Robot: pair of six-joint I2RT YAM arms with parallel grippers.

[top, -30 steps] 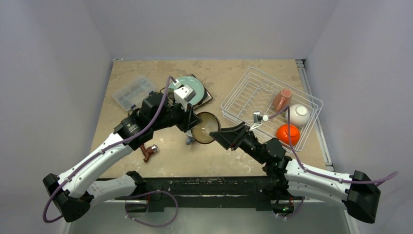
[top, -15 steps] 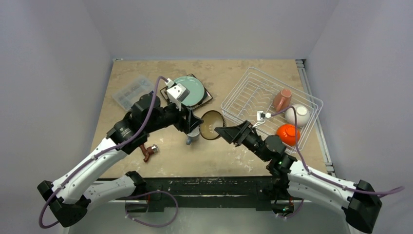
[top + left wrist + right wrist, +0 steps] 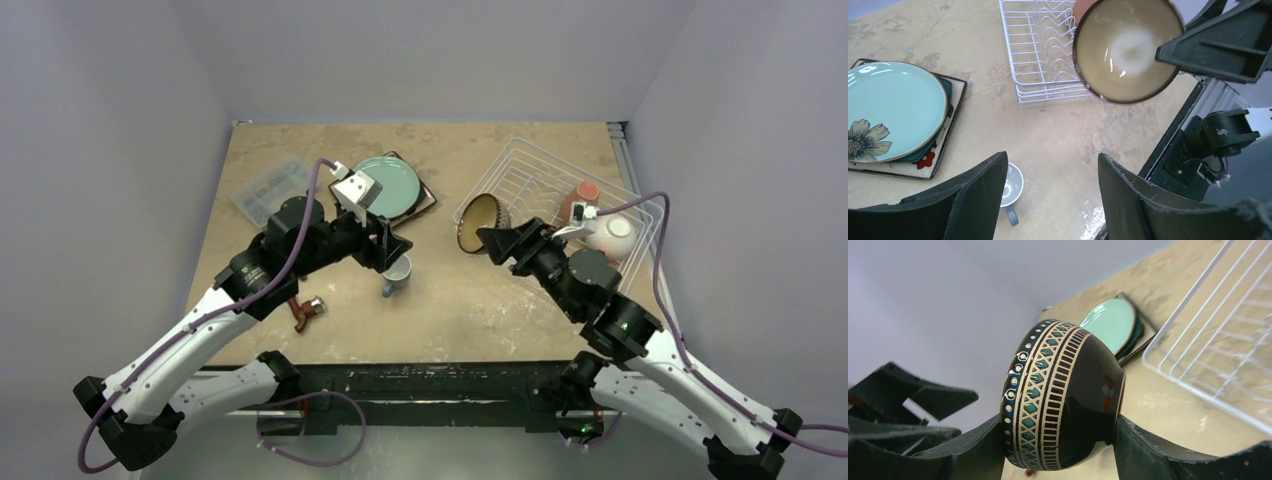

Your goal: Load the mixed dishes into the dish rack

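My right gripper (image 3: 492, 238) is shut on the dark brown bowl (image 3: 478, 222), holding it on edge in the air by the left corner of the white wire dish rack (image 3: 520, 170). In the right wrist view the patterned bowl (image 3: 1063, 400) sits between both fingers. My left gripper (image 3: 396, 245) is open and empty above the pale blue mug (image 3: 397, 272). The teal plate (image 3: 392, 187) lies on the square flower plate (image 3: 425, 200). The pink mug (image 3: 580, 200) and white bowl (image 3: 612, 235) are in the rack. The orange bowl is hidden behind my right arm.
A clear plastic compartment box (image 3: 270, 187) lies at the back left. A brown thing with a metal end lies near the front left. In the left wrist view the bowl (image 3: 1125, 47) hangs over the rack's near corner (image 3: 1040, 50), with the mug (image 3: 1010, 187) by my left finger.
The right gripper has carried the dark brown bowl through the air from beside the mug, right and back to the rack's corner, tilting it on edge. The left gripper stayed roughly put.
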